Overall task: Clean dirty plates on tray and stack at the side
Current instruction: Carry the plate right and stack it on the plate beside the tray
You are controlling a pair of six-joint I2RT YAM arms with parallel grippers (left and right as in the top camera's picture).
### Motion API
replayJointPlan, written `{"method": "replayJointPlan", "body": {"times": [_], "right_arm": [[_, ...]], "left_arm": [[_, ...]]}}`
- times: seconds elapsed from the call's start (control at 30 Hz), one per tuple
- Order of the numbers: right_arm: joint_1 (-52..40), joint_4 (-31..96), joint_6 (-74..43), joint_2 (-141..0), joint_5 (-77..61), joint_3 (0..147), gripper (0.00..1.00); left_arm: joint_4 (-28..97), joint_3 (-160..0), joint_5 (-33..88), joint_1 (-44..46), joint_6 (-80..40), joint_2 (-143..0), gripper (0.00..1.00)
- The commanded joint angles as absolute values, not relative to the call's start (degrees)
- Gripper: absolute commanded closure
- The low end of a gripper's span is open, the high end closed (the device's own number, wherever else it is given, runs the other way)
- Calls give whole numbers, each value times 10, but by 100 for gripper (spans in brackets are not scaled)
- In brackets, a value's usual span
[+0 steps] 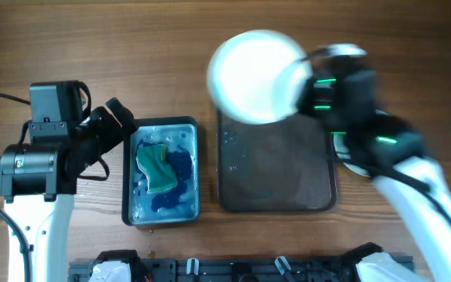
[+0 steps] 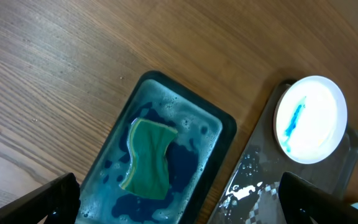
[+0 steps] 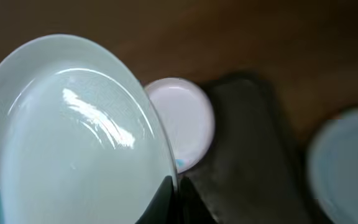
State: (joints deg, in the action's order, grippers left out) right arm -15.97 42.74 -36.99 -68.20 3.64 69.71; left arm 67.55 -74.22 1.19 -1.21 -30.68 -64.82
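Hiding tray (image 1: 276,176) end: plate (image 1: 253,74), prob in R pincer (image 3: 166,198); tub (image 1: 128,180) beside

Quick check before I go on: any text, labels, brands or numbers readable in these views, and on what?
Readable text: none in any view.
On the left arm's motor housing: a small pale mark, too small to read.
The lifted plate, tray, blue tub, green sponge: no markings show.
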Motion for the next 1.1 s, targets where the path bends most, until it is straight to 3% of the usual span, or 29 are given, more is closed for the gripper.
{"method": "replayJointPlan", "body": {"times": [0.0,0.23,0.57,0.67,0.73,0.83,0.9,1.07], "right_arm": [[-18,511,-350,-652,-27,699,96],[188,583,-300,-698,-27,644,96],[278,543,-283,-866,-22,562,96],[278,535,-281,-879,-13,562,69],[278,538,-284,-871,-15,574,59],[268,549,-263,-847,-46,606,52],[252,550,-209,-825,-118,629,42],[131,526,-95,-773,-297,672,43]], "left_arm": [[676,-750,15,-16,-304,-646,0],[676,-750,15,-16,-304,-646,0],[676,-750,15,-16,-304,-646,0],[676,-750,15,-16,-304,-646,0],[676,-750,15,-16,-304,-646,0],[676,-750,15,-16,-304,-646,0],[676,-750,15,-16,-304,-646,0],[676,-750,15,-16,-304,-646,0]]}}
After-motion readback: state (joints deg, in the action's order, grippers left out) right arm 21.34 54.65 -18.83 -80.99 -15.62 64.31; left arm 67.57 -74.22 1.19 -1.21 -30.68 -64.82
